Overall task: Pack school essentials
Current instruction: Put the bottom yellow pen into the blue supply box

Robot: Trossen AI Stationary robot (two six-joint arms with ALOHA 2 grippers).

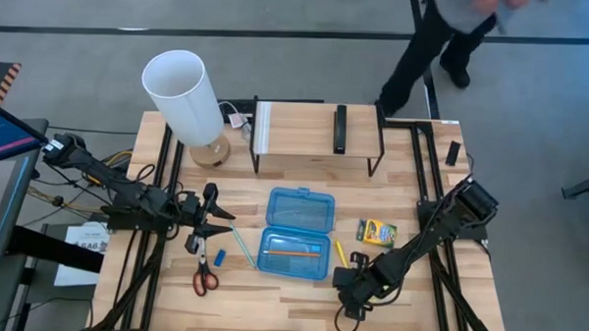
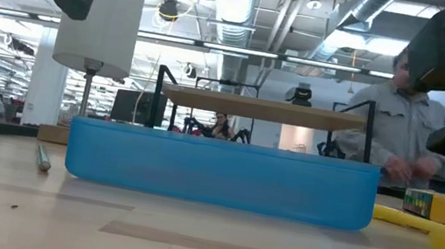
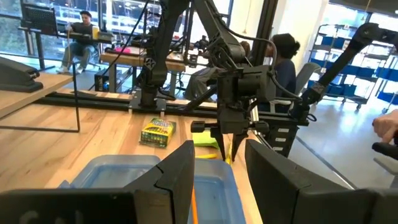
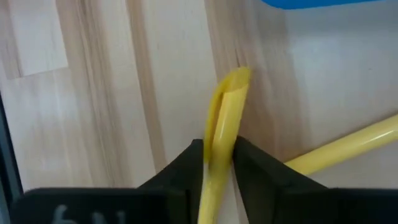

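An open blue translucent case (image 1: 297, 234) lies mid-table with an orange pencil (image 1: 296, 252) inside. My left gripper (image 1: 219, 220) hovers open just left of the case, holding nothing. Near it on the table lie the red-handled scissors (image 1: 204, 270), the small blue eraser (image 1: 218, 256) and the thin light-blue stick (image 1: 243, 244). My right gripper (image 1: 354, 281) is right of the case's near corner, closing on a yellow pencil (image 4: 227, 99). A second yellow pencil (image 4: 348, 146) lies beside it. The crayon box (image 1: 377, 231) lies flat farther back. A green-yellow pad (image 3: 205, 138) shows below the right gripper (image 3: 231, 146). My right gripper has the yellow pencil between its two fingers (image 4: 249, 158). The fingers come from above, pointing down, and the pencil runs between them. Its free end sticks out past the fingertips; I cannot tell whether that end touches the wood.
A white lamp (image 1: 184, 98) stands at the far left. A low shelf (image 1: 315, 137) at the far edge carries a black bar (image 1: 340, 128). A person (image 1: 446, 43) stands beyond the table. Bare wood (image 1: 270, 302) lies along the near edge.
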